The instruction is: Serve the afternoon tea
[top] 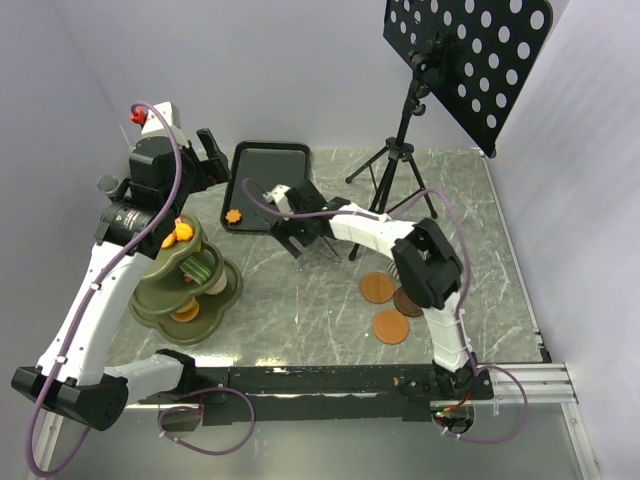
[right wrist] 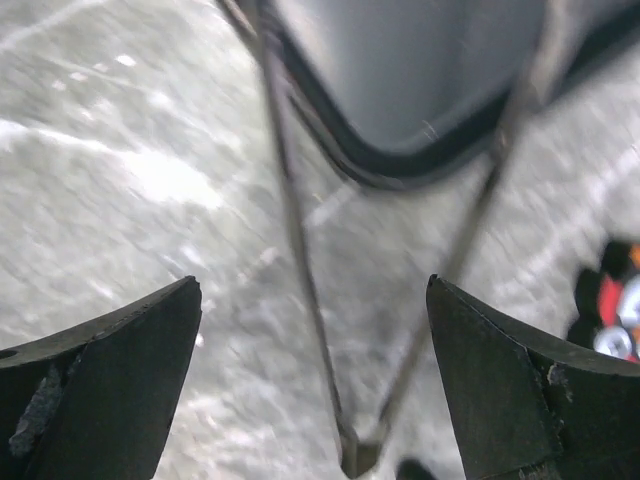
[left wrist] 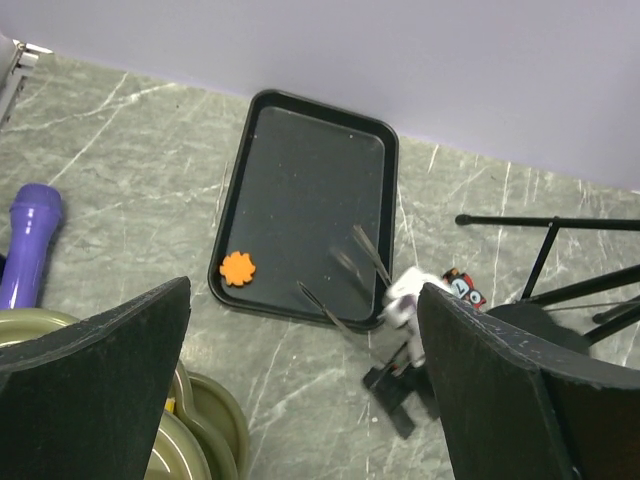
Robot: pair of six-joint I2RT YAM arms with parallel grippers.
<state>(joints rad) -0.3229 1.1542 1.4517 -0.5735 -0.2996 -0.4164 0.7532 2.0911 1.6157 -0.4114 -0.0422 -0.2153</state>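
Shows small orange flower-shaped toy pastry flat inside black rectangular tray, near-left corner. Shows thin metal tongs over tray's near rim, right gripper spread wide around them, gripping nothing; left gripper wide, empty. Looks light, rigid, slick: pinch across edges.

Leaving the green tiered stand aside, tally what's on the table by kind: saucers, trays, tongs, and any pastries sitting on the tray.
Saucers: 3
Black tray: 1
Tongs: 1
Orange pastry on the tray: 1
Total: 6
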